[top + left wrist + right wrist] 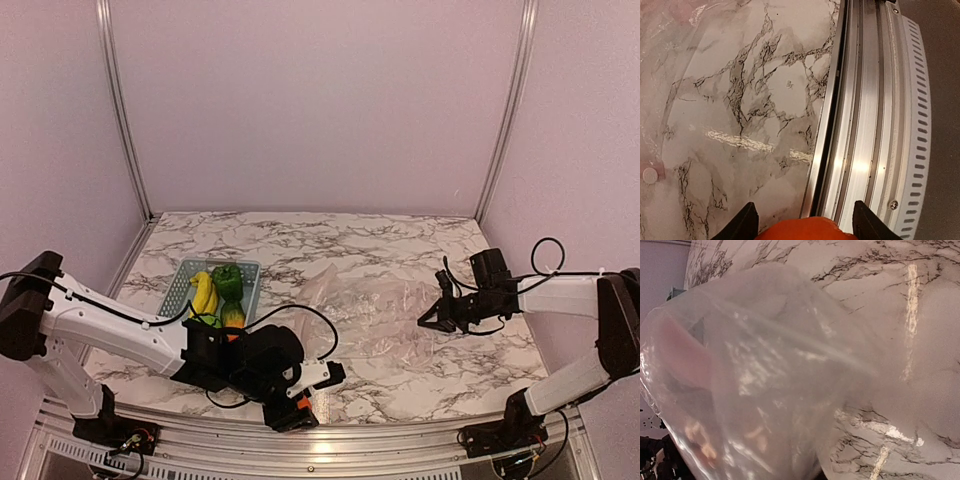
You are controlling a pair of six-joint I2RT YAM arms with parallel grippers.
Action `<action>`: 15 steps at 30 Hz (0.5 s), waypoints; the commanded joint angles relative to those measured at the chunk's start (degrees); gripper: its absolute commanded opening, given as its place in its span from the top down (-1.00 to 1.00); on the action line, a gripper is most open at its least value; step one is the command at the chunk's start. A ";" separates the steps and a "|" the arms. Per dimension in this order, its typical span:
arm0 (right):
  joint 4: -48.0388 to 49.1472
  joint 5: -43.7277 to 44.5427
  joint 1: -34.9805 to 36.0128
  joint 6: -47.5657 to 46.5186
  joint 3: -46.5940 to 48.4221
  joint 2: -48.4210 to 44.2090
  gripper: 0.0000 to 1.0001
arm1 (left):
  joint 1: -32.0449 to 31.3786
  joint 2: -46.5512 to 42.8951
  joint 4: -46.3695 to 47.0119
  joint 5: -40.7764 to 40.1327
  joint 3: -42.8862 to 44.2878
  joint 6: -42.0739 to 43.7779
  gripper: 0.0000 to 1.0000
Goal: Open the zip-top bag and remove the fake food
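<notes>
left end effector (802,226) was clamped on orange fake food piece (800,232), glossy and likely hard and light, above counter (765,150) front edge | right end effector (432,318) seemingly pinched zip-top bag (365,310) at its right edge | bag lay mid-counter: thin, limp, crinkly, probably slippery film; the zip strip judged the firmest hold

White table (400,240) veined grey; pale blue basket (180,280); yellow banana (204,292); green pepper (227,279); clear bag (375,310); orange fruit (805,229).

White arms (110,325) w/ blk joints (25,305), blk cables (300,308).
</notes>
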 commanded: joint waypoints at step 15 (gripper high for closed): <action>2.03 -2.62 -0.61 -0.26 2.54 1.10 1.00 | 36.07 -26.00 -5.40 -6.28 -8.11 -15.09 0.07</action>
